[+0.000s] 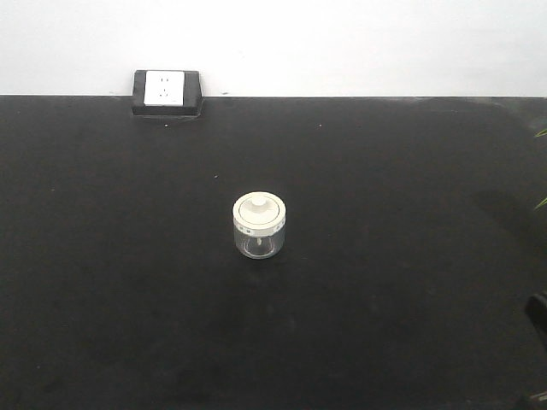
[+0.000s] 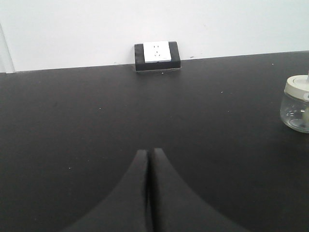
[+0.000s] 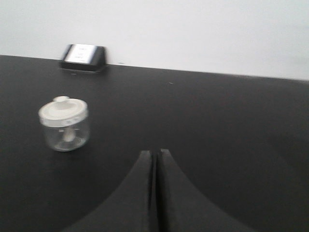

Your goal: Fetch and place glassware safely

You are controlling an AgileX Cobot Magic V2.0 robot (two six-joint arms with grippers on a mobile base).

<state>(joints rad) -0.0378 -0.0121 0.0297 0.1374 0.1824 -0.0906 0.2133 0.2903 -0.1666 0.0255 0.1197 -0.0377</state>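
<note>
The lidded glass jar (image 1: 258, 225) stands upright at frame centre on the black counter (image 1: 102, 282), untouched. Both the left gripper (image 2: 148, 159) and the right gripper (image 3: 155, 159) have jaws pressed together, well apart from it. Fetching seems barely begun; next, one must open and approach.

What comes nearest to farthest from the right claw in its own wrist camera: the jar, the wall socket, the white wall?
1. Glass jar, ahead, to the left.
2. Wall socket, at the table's far edge, left.
3. White wall, behind the socket.
</note>
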